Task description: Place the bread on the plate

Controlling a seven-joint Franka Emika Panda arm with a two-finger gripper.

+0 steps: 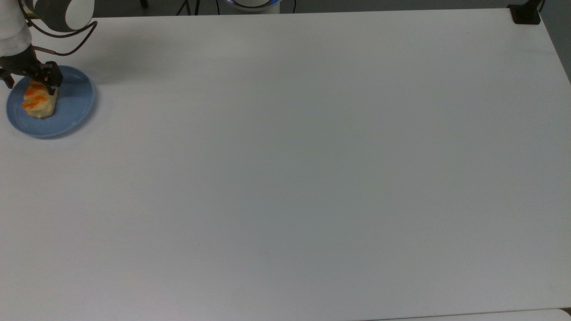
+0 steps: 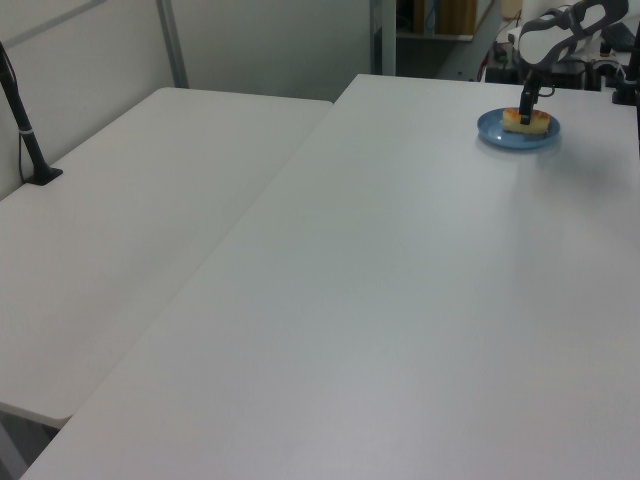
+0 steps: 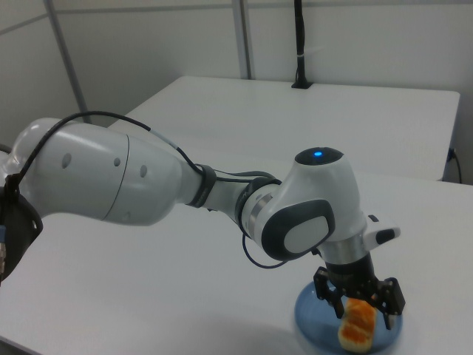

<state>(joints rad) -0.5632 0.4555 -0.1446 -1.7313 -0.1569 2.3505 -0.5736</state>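
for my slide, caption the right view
Franka gripper open astride the bread, which rests on the blue plate.

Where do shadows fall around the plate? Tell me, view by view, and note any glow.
Top view: a soft grey shadow of the arm smears over the white table, right of the blue plate. Left view: a faint shadow patch lies on the table right of the plate. Right view: the arm's shadow falls on the table left of the plate; a blue light glows on the arm.
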